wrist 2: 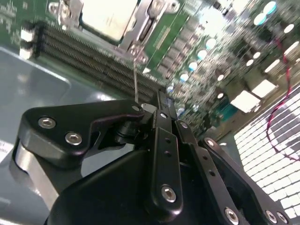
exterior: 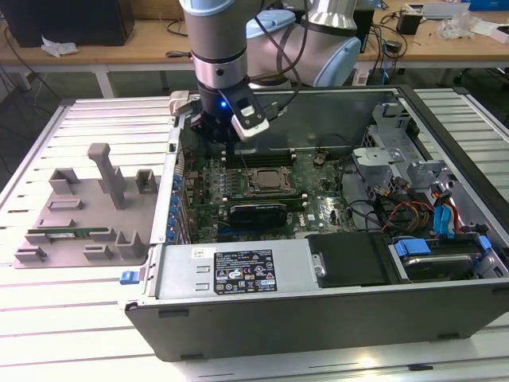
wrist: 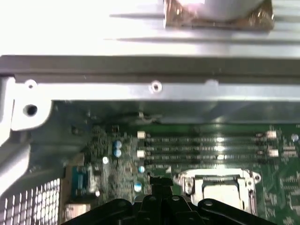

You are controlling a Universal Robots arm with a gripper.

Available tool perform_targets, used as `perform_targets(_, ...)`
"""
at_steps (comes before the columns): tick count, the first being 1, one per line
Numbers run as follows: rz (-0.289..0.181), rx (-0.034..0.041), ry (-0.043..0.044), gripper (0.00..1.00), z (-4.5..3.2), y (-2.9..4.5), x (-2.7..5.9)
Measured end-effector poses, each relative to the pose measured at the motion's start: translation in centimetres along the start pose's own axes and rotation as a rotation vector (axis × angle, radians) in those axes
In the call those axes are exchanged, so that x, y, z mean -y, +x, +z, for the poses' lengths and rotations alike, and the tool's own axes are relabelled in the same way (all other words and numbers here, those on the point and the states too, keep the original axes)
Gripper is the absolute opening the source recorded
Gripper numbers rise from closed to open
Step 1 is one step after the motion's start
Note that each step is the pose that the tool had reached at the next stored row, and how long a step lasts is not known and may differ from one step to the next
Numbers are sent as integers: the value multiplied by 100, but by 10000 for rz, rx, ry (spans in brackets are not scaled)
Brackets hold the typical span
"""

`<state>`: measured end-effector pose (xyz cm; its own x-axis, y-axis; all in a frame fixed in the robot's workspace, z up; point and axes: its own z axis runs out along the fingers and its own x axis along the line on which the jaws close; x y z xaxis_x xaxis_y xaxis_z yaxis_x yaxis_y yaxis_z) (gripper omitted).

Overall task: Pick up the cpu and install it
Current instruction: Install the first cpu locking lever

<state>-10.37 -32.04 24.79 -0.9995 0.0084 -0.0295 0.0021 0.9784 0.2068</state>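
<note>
At the near edge: one open computer case point(exterior: 334, 318) on a slatted table point(exterior: 111, 119). Its front wall and one power supply point(exterior: 238, 274) close off six o'clock. One drive cage point(exterior: 413, 175) with cables crowds three o'clock.

Mid-board: one socket point(exterior: 266, 181), with one cpu point(wrist 2: 110, 16) lying flat in it, silver top up. What look like four memory slots point(wrist: 206, 149) lie just beyond.

One gripper point(exterior: 227, 143) hangs at the socket's eleven o'clock, fingers pressed together, apart from the cpu. A thin wire lever point(wrist 2: 136, 70) runs from socket to fingertips; can't tell if it is pinched. Case walls stand near at the gripper's nine and twelve; open air above.

Outside the case, nine o'clock: one grey tray point(exterior: 48, 256), one memory stick point(exterior: 67, 235) in it.
</note>
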Motion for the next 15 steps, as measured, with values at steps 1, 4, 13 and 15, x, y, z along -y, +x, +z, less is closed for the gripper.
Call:
perform_targets(1,1,0,-61,11,0,0,0)
perform_targets(4,3,-1,-80,11,0,0,0)
perform_targets(13,9,-23,-81,11,9,-257,-1)
perform_targets(15,8,-33,-72,11,11,-337,0)
